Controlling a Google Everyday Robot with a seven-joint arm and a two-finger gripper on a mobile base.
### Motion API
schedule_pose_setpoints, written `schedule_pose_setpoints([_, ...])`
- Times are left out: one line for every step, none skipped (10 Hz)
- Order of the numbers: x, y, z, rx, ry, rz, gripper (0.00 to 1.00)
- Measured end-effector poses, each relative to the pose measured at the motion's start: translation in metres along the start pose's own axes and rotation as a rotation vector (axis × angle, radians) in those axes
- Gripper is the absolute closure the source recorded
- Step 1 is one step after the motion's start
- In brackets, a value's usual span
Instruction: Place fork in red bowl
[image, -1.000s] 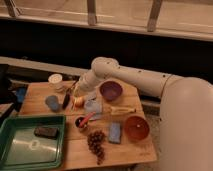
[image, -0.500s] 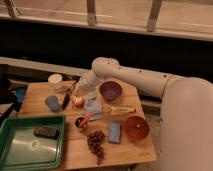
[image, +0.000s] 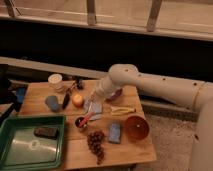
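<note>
The fork (image: 92, 95) is hard to make out: a slim pale streak, a little tilted, shows just at the gripper (image: 94, 105), below its tip, and this seems to be the fork. It is not in the red bowl (image: 136, 127). I cannot tell if the gripper is closed on the fork or only close to it.

The gripper is well above the middle of the wooden table (image: 125, 150), at the end of the white arm (image: 150, 85) that comes in from the right side of the view. The red bowl stands in front of the gripper and to its right in the view, well apart from it, near the table's edge.

Between the gripper and the red bowl lies a pale yellow utensil (image: 122, 109). Just behind the gripper, partly hidden by the arm, is a purple bowl (image: 117, 95). Beside the gripper on the left is a small orange round thing (image: 77, 100), then a dark-handled utensil (image: 66, 100) and a blue-grey cup (image: 52, 103). In front of the gripper are a small dark cup (image: 81, 122), a bunch of grapes (image: 95, 142) and a blue sponge (image: 115, 132). Far to the front left is a green tray (image: 15, 150) with a dark object (image: 46, 132) in it. A white cup (image: 55, 80) stands at the back left.
</note>
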Motion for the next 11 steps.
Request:
schedule_pose_setpoints([0.01, -0.025, -0.015, 0.005, -0.014, 0.041, 0.81])
schedule_pose_setpoints([0.017, -0.043, -0.022, 0.005, -0.021, 0.072, 0.81])
schedule_pose_setpoints([0.027, -0.068, -0.03, -0.004, -0.029, 0.113, 0.81])
schedule_pose_setpoints([0.037, -0.092, -0.036, -0.02, -0.039, 0.162, 0.81])
schedule_pose_setpoints([0.045, -0.107, -0.04, -0.033, -0.048, 0.193, 0.81])
schedule_pose_setpoints([0.048, -0.112, -0.042, -0.038, -0.052, 0.205, 0.81])
schedule_pose_setpoints([0.048, -0.112, -0.042, -0.04, -0.052, 0.205, 0.81])
schedule_pose_setpoints([0.048, -0.112, -0.041, -0.039, -0.05, 0.204, 0.81])
schedule_pose_setpoints([0.048, -0.112, -0.04, -0.033, -0.049, 0.2, 0.81])
schedule_pose_setpoints([0.045, -0.114, -0.039, -0.02, -0.05, 0.216, 0.81])
schedule_pose_setpoints([0.044, -0.129, -0.036, -0.005, -0.05, 0.255, 0.81])
